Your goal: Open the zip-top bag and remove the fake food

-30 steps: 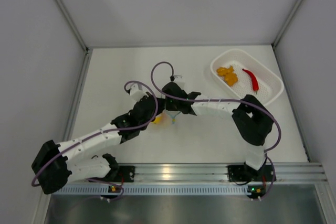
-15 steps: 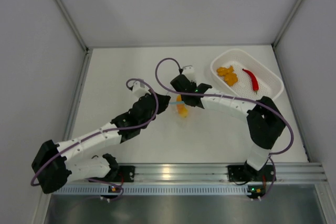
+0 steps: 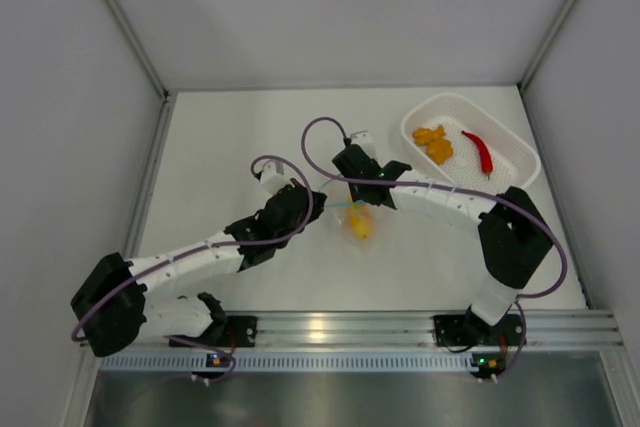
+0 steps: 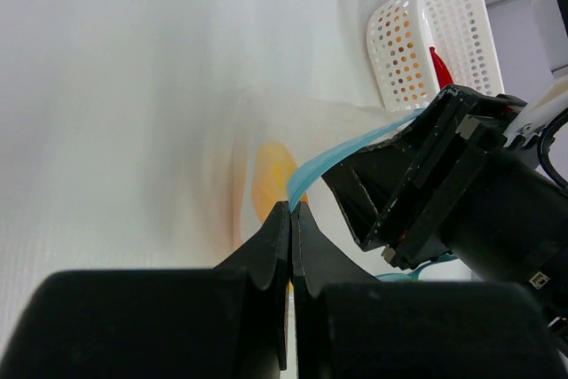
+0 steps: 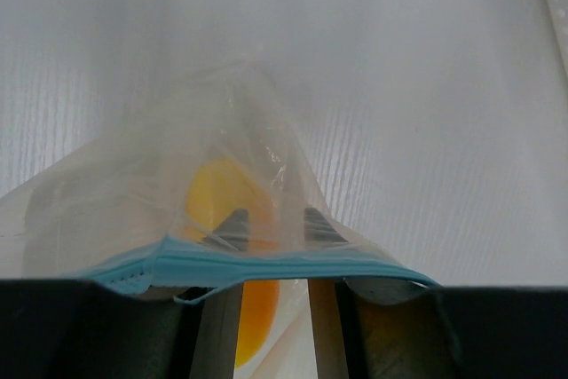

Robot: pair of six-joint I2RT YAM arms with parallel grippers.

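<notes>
The zip-top bag (image 3: 358, 221) hangs low over the table's middle, clear and crinkly, with a light blue zip strip (image 5: 266, 265) along its top. My left gripper (image 3: 322, 204) (image 4: 291, 208) is shut on one end of that strip. My right gripper (image 3: 354, 201) (image 5: 277, 219) reaches into the bag's mouth, its fingers (image 5: 232, 224) apart and visible through the plastic. A yellow-orange wedge of fake food (image 5: 222, 194) (image 4: 271, 179) lies inside the bag by those fingers, not clamped. An orange lumpy chunk (image 3: 432, 142) and a red chili pepper (image 3: 480, 151) lie in the basket.
The white perforated basket (image 3: 512, 179) stands at the back right, also in the left wrist view (image 4: 404, 37). Grey walls close in the white table on three sides. The right gripper's black body (image 4: 444, 184) sits close beside my left fingers.
My right gripper and the bag have shifted to the right. The wedge, earlier at the left by my left gripper, now hangs under the right gripper. The right fingers have spread a little.
</notes>
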